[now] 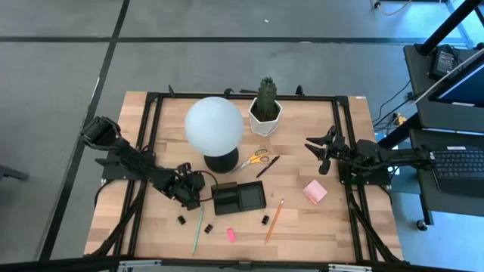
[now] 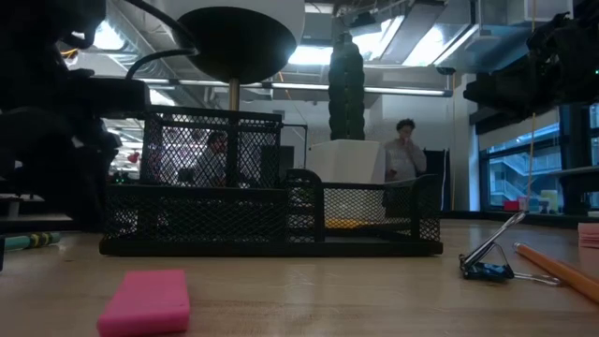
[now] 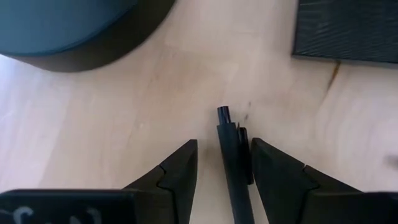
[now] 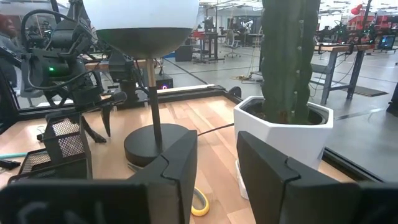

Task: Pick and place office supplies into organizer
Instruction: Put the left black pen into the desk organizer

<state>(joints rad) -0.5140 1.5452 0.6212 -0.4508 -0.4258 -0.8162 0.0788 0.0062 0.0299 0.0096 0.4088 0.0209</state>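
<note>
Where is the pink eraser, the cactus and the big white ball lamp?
pink eraser (image 2: 145, 301), low view, middle of its front face.
cactus (image 1: 266, 95), high view, top of the green stem.
ball lamp (image 1: 213, 125), high view, middle of the white globe.

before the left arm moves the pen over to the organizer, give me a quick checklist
1. Black pen between the left gripper fingers: ok, it lies against one finger, a gap to the other.
2. Grip firm: cannot tell.
3. Organizer close beside the left gripper: ok.
4. Organizer compartments free: cannot tell through the mesh.
5. Lamp base near the path: not ok, it stands just beside the gripper.
6. Right gripper out of the way: ok, open, raised near the cactus pot.
</note>
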